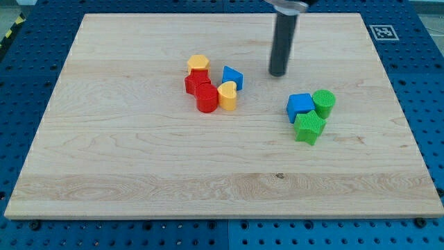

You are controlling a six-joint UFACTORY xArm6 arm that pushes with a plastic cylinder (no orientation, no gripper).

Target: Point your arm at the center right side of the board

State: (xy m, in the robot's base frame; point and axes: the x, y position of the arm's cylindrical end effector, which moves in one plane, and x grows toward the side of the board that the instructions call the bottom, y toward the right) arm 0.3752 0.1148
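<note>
My tip (277, 73) rests on the wooden board (139, 180) a little above centre, right of the middle cluster and up-left of the right cluster. The middle cluster holds a yellow hexagonal block (198, 63), a red block (195, 82), a red cylinder (207, 98), a yellow heart-shaped block (227, 96) and a blue triangular block (232, 77). The right cluster holds a blue cube (300, 106), a green cylinder (324, 102) and a green block (309, 128). The tip touches no block.
A blue pegboard table (430, 83) surrounds the board. A black-and-white marker tag (383, 32) sits just off the board's upper right corner.
</note>
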